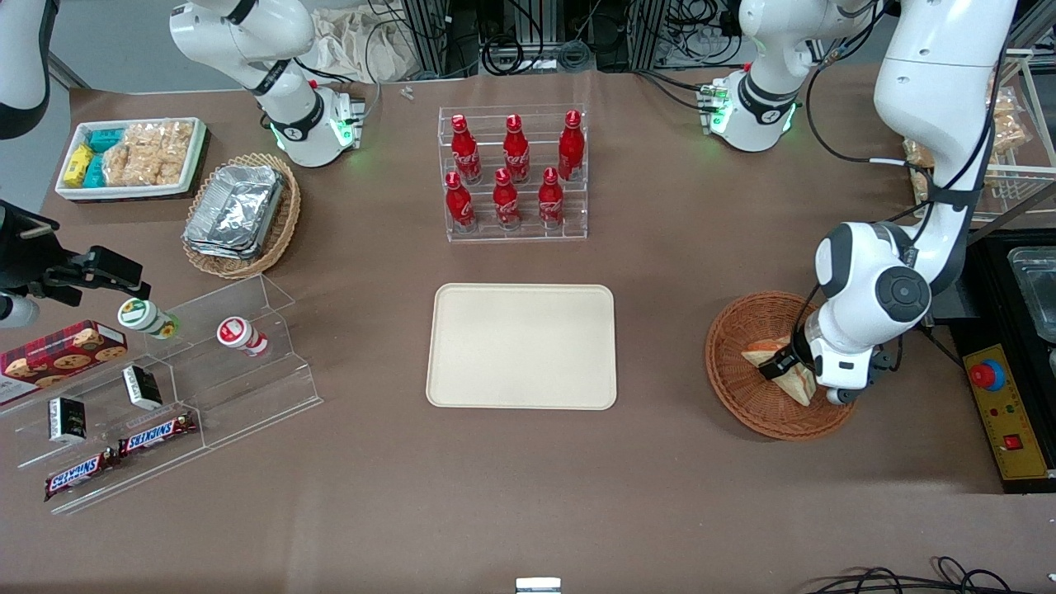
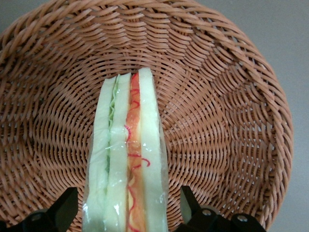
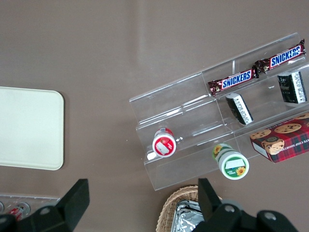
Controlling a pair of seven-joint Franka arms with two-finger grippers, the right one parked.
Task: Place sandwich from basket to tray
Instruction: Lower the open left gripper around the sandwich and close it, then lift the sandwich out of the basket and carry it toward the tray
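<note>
Sandwich (image 2: 128, 159) filling of red-orange and green is seen edge-on in the left wrist view, between pale bread slices under clear wrap, with the wedge lying in the reddish-brown basket (image 2: 227, 96). The claw (image 2: 128, 212) is lowered over the wedge with its two dark fingers (image 2: 63, 208) spread apart, one on each side of the bread; contact with the wrap cannot be told. In the front view, the basket (image 1: 734, 338) is found at the right of the frame, on the brown desk (image 1: 660, 495), and the sandwich (image 1: 767, 351) is partly covered by the claw (image 1: 784, 367) and the white wrist above it. The cream tray (image 1: 521, 345) is seen at the middle of the frame, well apart from the basket, with nothing on it. Farther up, at upper centre, red bottles (image 1: 516, 169) are held in a clear rack (image 1: 513, 227). At the lower left of the frame, Snickers bars (image 1: 124, 450) are laid on a clear stepped stand (image 1: 247, 388).
</note>
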